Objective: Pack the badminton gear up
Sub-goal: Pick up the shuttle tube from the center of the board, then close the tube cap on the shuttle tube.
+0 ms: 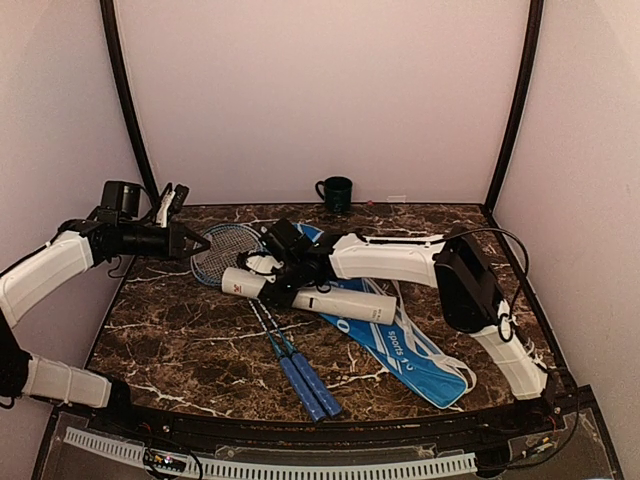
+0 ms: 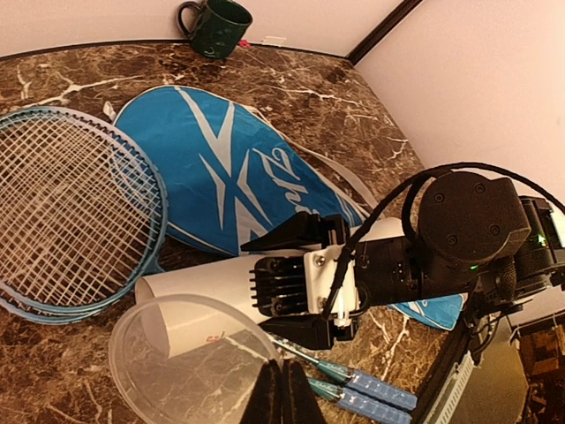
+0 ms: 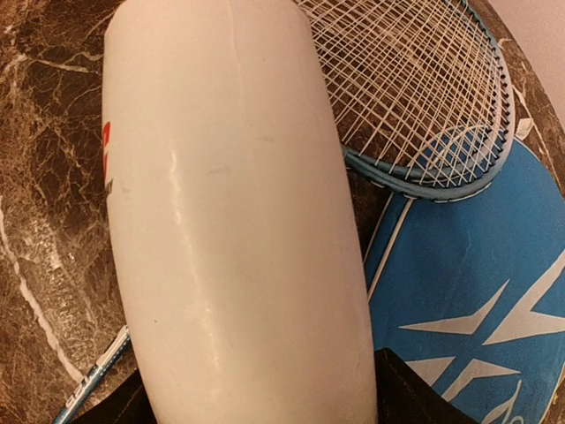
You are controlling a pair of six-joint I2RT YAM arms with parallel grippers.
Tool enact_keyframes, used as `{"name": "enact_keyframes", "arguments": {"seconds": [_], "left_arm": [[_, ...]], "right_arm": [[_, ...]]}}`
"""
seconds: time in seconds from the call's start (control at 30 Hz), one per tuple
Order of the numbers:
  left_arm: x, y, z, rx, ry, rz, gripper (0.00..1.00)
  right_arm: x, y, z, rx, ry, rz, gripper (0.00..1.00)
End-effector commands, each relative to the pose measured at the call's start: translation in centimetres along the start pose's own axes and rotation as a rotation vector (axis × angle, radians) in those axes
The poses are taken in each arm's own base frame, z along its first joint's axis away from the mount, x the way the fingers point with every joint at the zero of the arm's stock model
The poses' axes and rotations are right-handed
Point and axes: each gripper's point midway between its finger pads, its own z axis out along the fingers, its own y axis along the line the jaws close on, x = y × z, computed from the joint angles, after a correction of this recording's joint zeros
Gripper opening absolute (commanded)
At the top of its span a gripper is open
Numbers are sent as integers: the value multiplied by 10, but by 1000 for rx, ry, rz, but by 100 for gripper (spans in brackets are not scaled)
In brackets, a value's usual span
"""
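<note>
The long white tube lies across the two rackets, whose heads point to the back left and whose blue handles point to the front. My right gripper straddles the tube's left part, one finger pressed on each side. The blue racket cover lies under the tube and runs off to the right. My left gripper hovers left of the racket heads. Its fingers are shut on the rim of a clear round lid, just off the tube's open end.
A dark green mug stands at the back wall, behind the cover. Walls close the table on three sides. My right arm's white links stretch across the cover from the right.
</note>
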Motion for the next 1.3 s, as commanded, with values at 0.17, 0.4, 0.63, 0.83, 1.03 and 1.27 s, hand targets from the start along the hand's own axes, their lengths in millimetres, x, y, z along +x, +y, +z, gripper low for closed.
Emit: {"name": "enact_keyframes", "arguments": {"seconds": [0.17, 0.4, 0.63, 0.83, 1.03, 1.27], "left_arm": [[2, -40, -4, 250, 2, -30, 0], [-9, -88, -32, 488, -55, -21, 0], [-12, -117, -48, 648, -11, -21, 0], [-2, -128, -42, 669, 79, -23, 0], [2, -130, -40, 656, 99, -15, 0], [12, -134, -38, 663, 135, -14, 0]], "right_arm": [[-46, -6, -90, -4, -311, 85, 59], [-43, -7, -148, 8, -457, 153, 59], [-48, 11, -187, 4, -572, 156, 60], [-56, 41, -191, -22, -563, 101, 60], [-55, 51, -189, -18, -540, 86, 61], [-59, 47, -196, 15, -557, 99, 61]]}}
